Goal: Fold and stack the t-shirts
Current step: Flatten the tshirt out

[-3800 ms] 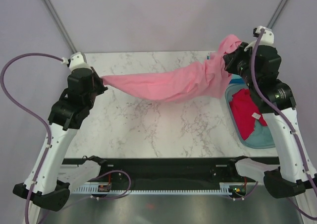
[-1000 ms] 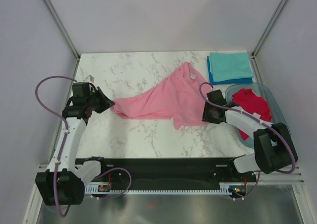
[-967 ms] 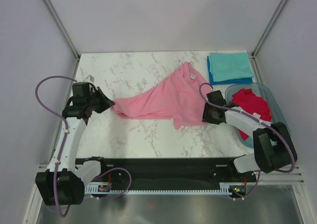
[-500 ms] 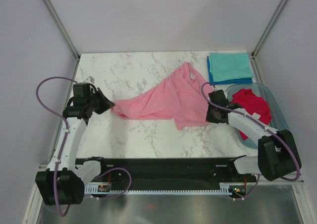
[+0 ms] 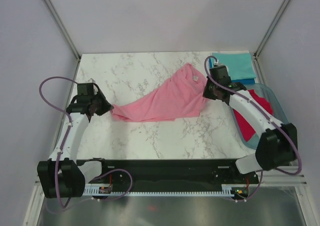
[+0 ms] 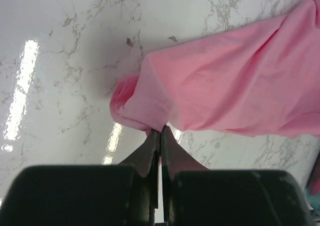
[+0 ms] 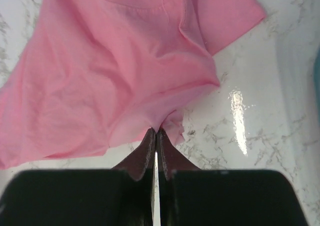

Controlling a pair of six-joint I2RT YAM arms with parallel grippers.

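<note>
Right gripper (image 5: 206, 94) has swung toward the far side, dragging the pink shirt (image 5: 165, 100) while pinched on its edge. The left gripper (image 5: 106, 107) stays clamped on the opposite corner, and the cloth lies stretched across the table (image 5: 140, 71), unfolded. The teal shirt (image 5: 235, 65) is stacked, and the red shirt (image 5: 243, 124) waits in the tub (image 5: 251, 142).

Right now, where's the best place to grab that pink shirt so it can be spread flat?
I'd take the pink shirt by its two far ends, coming in low from either side. It lies limp, drawn out across the table, and its edges bunch there; the left tool and right tool each pinch one.
</note>
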